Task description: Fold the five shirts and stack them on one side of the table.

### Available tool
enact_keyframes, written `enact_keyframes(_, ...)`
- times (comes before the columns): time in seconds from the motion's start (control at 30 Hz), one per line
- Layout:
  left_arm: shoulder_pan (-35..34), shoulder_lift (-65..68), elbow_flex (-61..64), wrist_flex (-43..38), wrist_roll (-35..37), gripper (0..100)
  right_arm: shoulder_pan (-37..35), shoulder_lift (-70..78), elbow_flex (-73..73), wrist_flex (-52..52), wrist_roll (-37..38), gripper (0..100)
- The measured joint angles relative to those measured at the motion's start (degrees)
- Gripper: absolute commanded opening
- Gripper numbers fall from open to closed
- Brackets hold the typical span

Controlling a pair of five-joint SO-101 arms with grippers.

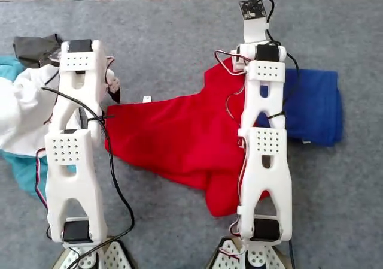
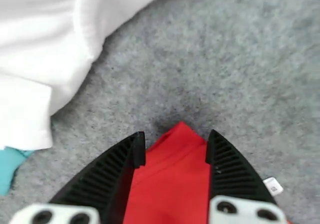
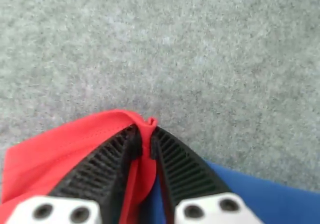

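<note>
1. At the left edge of the counter, a white shirt is heaped over a teal shirt. A dark grey shirt is crumpled just beyond them.
2. The left tool is held wide, and a corner of the red shirt is seen between its fingers.
3. The red shirt is spread, rumpled, across the middle of the counter, from one arm to the other.
4. The right tool is closed tight on a pinched fold at the red shirt's far edge.
5. A blue shirt is laid folded at the right, just beside the red shirt.
</note>
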Motion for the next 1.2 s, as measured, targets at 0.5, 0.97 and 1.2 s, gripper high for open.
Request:
enact_keyframes(0.5, 3.6, 0.9, -2.5, -1.0, 0.0, 21, 0.0, 0.0, 0.0, 0.0, 0.0, 1.6)
enact_keyframes(0.97, 1.8, 6.1, -4.0, -1.1, 1.5, 19, 0.0, 0.0, 0.0, 0.0, 0.0, 1.6)
enact_keyframes(1.2, 2.2, 8.1, -5.5, -3.4, -0.7, 4, 0.0, 0.0, 0.0, 0.0, 0.0, 1.6)
